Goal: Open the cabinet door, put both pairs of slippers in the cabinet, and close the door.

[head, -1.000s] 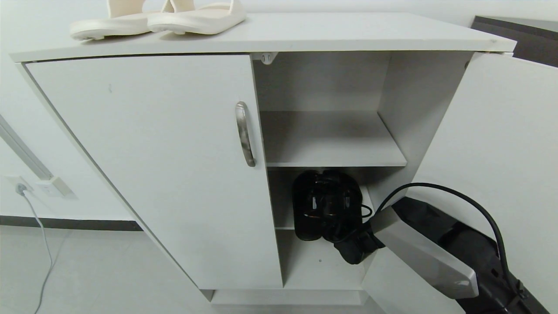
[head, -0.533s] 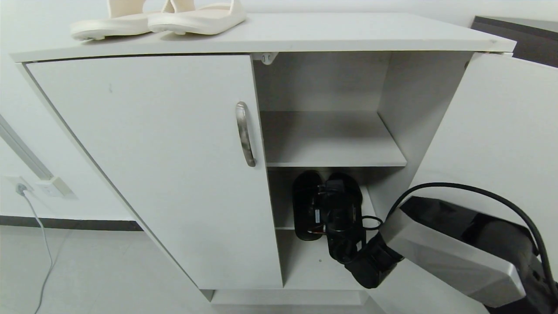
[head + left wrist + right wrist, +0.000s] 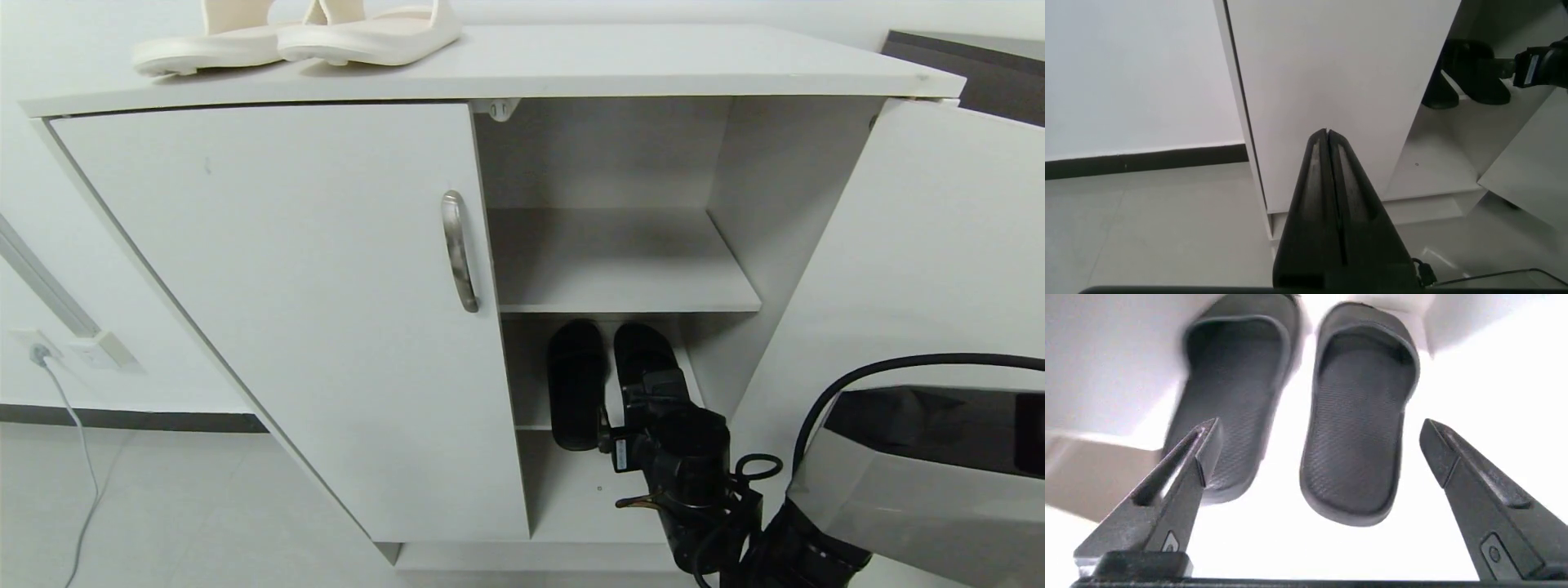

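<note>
A pair of black slippers lies side by side on the lower shelf of the white cabinet. My right gripper hangs just in front of them, open, with nothing between its fingers. A cream pair of slippers rests on the cabinet top at the left. The right door stands open; the left door with its metal handle is closed. My left gripper is shut and empty, low in front of the closed left door. The black slippers also appear in its view.
The upper shelf is bare. A wall socket with a cable is at the left, near the grey floor. Dark furniture stands behind the cabinet at the right. The open right door sits close beside my right arm.
My right gripper has drawn back out of the cabinet toward me, off the black slippers, which stay on the lower shelf. The cream slippers and doors have not moved.
</note>
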You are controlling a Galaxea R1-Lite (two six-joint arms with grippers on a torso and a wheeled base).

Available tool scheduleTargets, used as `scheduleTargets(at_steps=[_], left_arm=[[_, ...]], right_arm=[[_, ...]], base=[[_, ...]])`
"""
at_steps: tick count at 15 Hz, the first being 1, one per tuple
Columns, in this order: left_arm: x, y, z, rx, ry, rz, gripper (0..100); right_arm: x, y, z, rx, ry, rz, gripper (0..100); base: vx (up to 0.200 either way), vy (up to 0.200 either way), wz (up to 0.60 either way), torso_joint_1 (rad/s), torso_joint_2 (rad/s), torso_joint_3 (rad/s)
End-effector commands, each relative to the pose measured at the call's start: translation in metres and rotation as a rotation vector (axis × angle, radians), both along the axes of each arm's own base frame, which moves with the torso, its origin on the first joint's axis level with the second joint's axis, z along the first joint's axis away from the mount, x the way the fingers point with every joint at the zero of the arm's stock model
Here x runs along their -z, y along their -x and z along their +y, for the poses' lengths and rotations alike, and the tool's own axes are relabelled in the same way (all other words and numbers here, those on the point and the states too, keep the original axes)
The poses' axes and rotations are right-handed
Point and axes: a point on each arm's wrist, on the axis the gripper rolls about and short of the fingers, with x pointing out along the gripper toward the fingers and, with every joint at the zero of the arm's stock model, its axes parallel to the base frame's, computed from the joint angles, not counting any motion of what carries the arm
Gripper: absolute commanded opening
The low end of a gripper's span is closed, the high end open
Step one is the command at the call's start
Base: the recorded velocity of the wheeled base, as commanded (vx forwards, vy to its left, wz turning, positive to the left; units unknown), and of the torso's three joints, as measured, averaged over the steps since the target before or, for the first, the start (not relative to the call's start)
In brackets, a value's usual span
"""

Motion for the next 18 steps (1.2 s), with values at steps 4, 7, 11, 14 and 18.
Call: scheduleTargets(at_steps=[4, 7, 11, 14, 18], left_arm=[[0.000, 0.000, 0.000, 0.001, 0.000, 0.002, 0], [0.000, 0.000, 0.000, 0.001, -0.001, 0.002, 0], [0.000, 0.000, 0.000, 0.001, 0.000, 0.001, 0], [0.000, 0.000, 0.000, 0.001, 0.002, 0.002, 0], [0.000, 0.000, 0.000, -0.001, 0.002, 0.002, 0]], right_arm=[[-0.001, 0.005, 0.001, -0.012, 0.001, 0.003, 100], [0.001, 0.006, 0.001, -0.014, 0.006, 0.007, 100], [0.004, 0.006, 0.002, -0.014, 0.009, 0.010, 100], [0.009, 0.006, 0.002, -0.016, 0.018, 0.018, 100], [0.013, 0.005, 0.003, -0.014, 0.017, 0.013, 100]], base=[[0.000, 0.000, 0.00, 0.000, 0.00, 0.000], [0.000, 0.000, 0.00, 0.000, 0.00, 0.000], [-0.050, 0.000, 0.00, 0.001, 0.00, 0.001], [-0.200, 0.000, 0.00, 0.004, 0.00, 0.002], [-0.100, 0.000, 0.00, -0.001, 0.00, 0.002]])
